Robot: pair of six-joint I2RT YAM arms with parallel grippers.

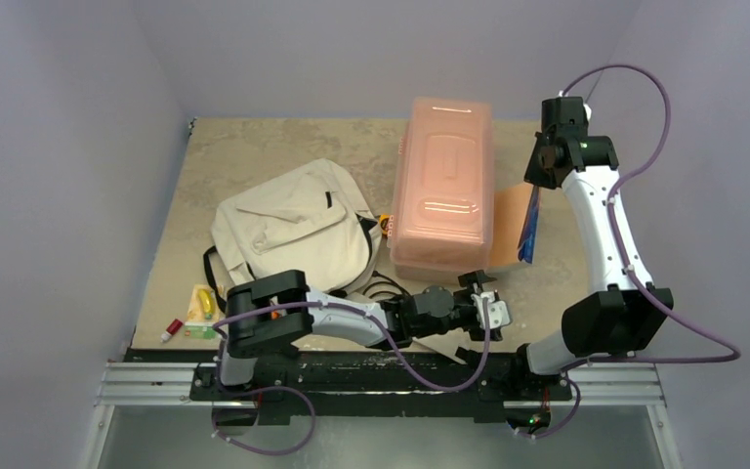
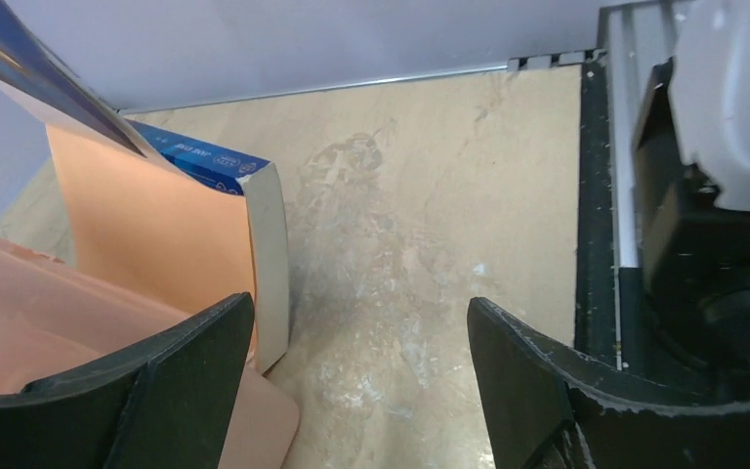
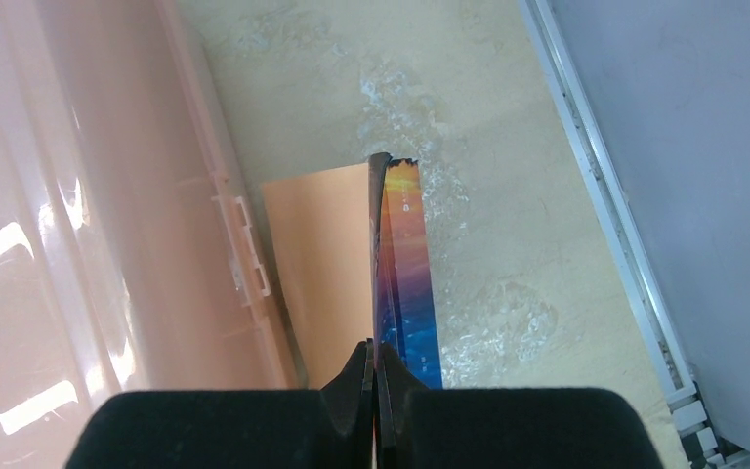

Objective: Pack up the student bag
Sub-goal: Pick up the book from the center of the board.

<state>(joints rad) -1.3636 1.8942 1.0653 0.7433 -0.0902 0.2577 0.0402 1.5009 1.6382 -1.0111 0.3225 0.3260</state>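
The beige student bag (image 1: pixel 293 230) lies flat at the left middle of the table, with black straps at its near edge. My right gripper (image 1: pixel 535 191) is shut on the blue cover of a book (image 1: pixel 527 230) and holds it up to the right of the pink box. In the right wrist view the gripper (image 3: pixel 376 352) pinches the thin cover (image 3: pixel 405 283), and the orange side (image 3: pixel 317 264) hangs left of it. My left gripper (image 1: pixel 493 311) is open and empty, low near the box's front corner. Its view (image 2: pixel 359 308) shows the book (image 2: pixel 146 225) ahead on the left.
A translucent pink plastic box (image 1: pixel 444 186) stands between the bag and the book; it also shows in the right wrist view (image 3: pixel 78 195). A yellow-green packet (image 1: pixel 198 311) and a red-capped marker (image 1: pixel 171 330) lie at the front left. The table's right rail (image 3: pixel 605 195) runs near the book.
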